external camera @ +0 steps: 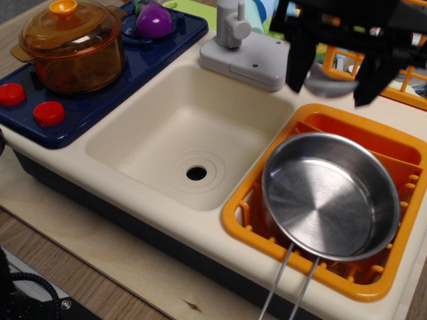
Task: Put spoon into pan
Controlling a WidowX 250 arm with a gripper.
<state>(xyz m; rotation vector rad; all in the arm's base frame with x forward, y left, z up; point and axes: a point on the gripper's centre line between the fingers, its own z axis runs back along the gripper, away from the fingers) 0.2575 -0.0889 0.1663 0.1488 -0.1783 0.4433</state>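
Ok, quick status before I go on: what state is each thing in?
gripper: raised behind the dish rack, closed on the spoon.
spoon: held between the fingers, grey bowl showing, not yet in the pan.
pan: empty, sitting in the orange dish rack.
amber pot: lid on, standing on the blue stove.
sink: empty, drain uncovered.

A single close camera looks down at an angle from the front onto the toy sink (180, 143), stove at left, pan (330, 193) at right.
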